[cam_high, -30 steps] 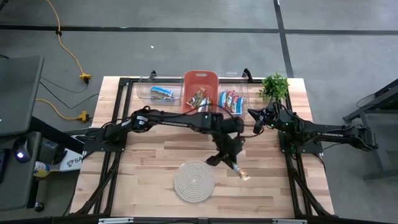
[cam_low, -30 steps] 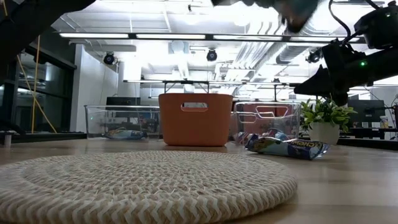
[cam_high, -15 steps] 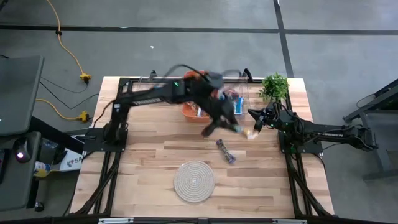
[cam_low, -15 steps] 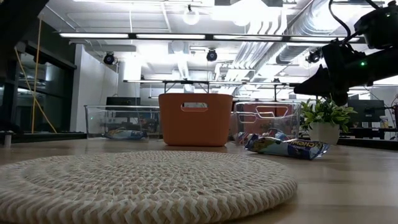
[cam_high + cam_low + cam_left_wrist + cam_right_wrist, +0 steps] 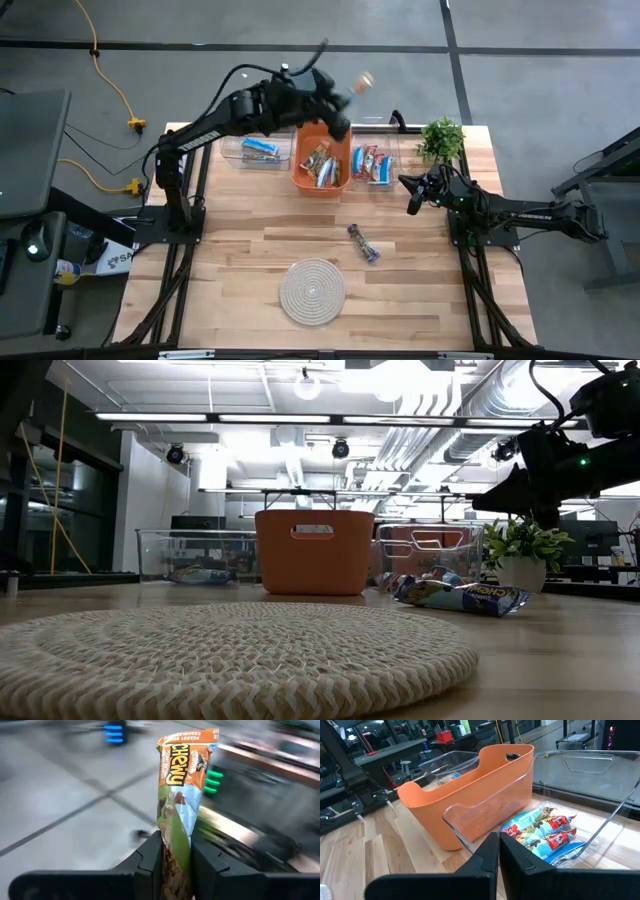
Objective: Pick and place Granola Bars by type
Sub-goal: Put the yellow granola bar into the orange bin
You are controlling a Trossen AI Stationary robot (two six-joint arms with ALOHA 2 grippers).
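Observation:
My left gripper (image 5: pixel 343 101) is raised high over the far side of the orange bin (image 5: pixel 322 150), shut on a tan granola bar (image 5: pixel 364 82) with an orange "Chewy" wrapper (image 5: pixel 180 780). A blue-wrapped bar (image 5: pixel 363 243) lies flat on the table, and shows in the low view too (image 5: pixel 460 597). The orange bin holds tan bars, and the clear left bin (image 5: pixel 258 148) holds a blue bar. Red-and-blue bars (image 5: pixel 542 832) lie in the clear right bin (image 5: pixel 375 160). My right gripper (image 5: pixel 412 200) hovers shut, just on the near side of that bin (image 5: pixel 499 851). My left gripper pinches the tan bar between its two fingers (image 5: pixel 150 857) at the wrapper's lower part (image 5: pixel 176 827). The bar runs along the fingers, and its free end (image 5: pixel 187 742) sticks far out past the fingertips. It is lifted clear of everything.
A round coiled rope mat (image 5: pixel 312 288) lies near the table's near edge. A potted plant (image 5: pixel 441 138) stands at the far right corner. The three bins line the far edge. Bare wood lies between the bins and the mat.
My left gripper, shut on the tan bar, rose from the table beside the mat. It swung toward the far edge and now stands high over the orange bin. The blue bar stayed on the table where the gripper had been. The right arm kept still.

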